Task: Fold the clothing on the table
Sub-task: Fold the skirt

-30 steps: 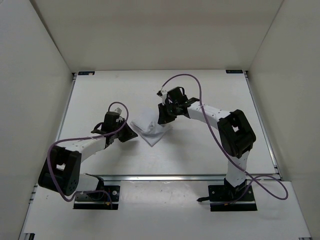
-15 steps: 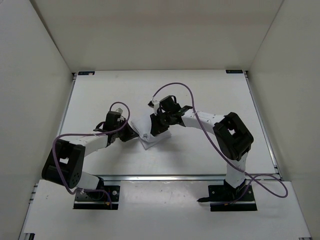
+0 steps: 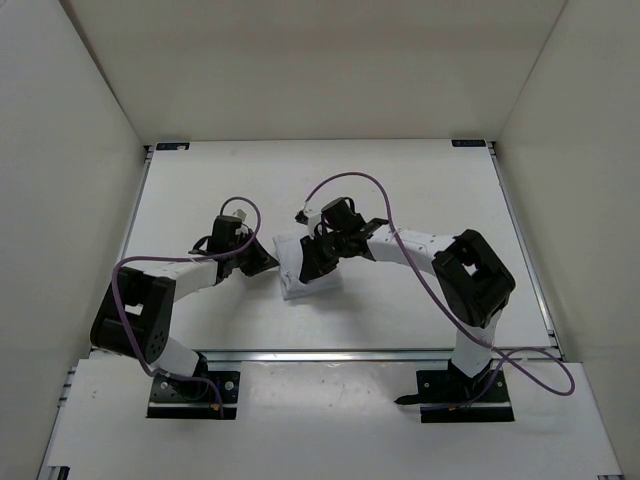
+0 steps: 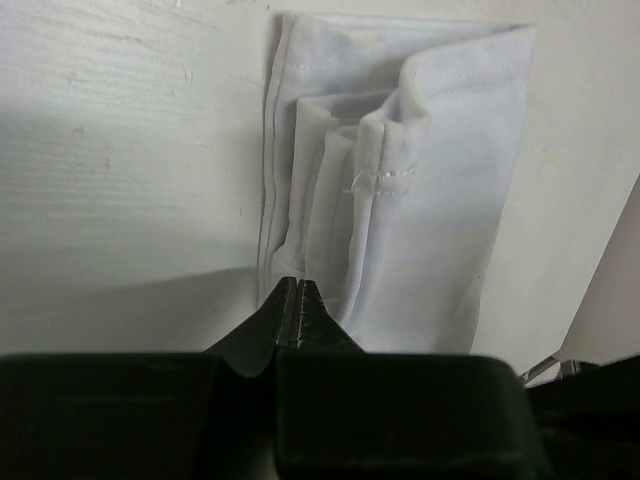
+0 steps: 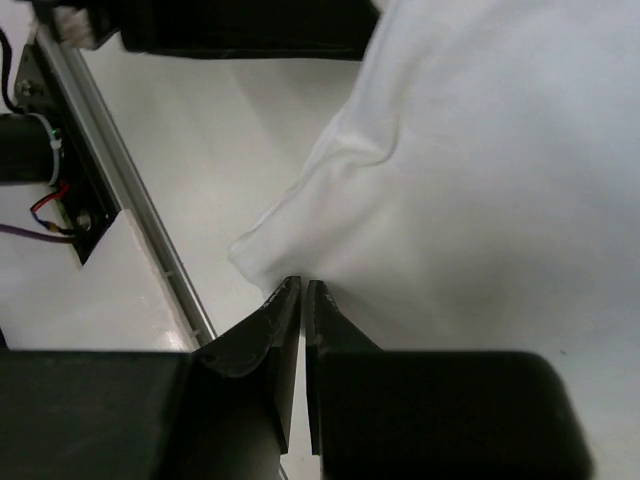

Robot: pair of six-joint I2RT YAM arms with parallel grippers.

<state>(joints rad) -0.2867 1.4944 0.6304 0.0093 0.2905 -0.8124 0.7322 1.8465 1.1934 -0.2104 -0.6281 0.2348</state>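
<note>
Clothing (image 3: 300, 288) lies a little left of the middle of the table (image 3: 420, 180), a small white folded bundle caught between the two arms. Furthest left, the left arm reaches from its base towards the centre, a purple cable (image 3: 130, 275) looping beside it. Its left gripper (image 3: 266, 264) meets the left edge of the clothing. In the left wrist view, the left gripper (image 4: 297, 295) has its black fingertips pressed fully together on the near edge of the clothing (image 4: 420, 180), and the stitched hems stack in several layers that narrow towards the pinch, with bare table (image 4: 120, 150) to the left. Next over, the right gripper (image 3: 310, 268) sits over the top of the bundle. In the right wrist view, the right gripper (image 5: 303, 290) has only a hairline slit between its tips, which nip the lower edge of the clothing (image 5: 480, 150); the fabric rises away in a smooth sheet with one soft crease. A silver rail (image 5: 130, 230) runs along the left of that view. The right arm bends back to its base at the near right edge.
</note>
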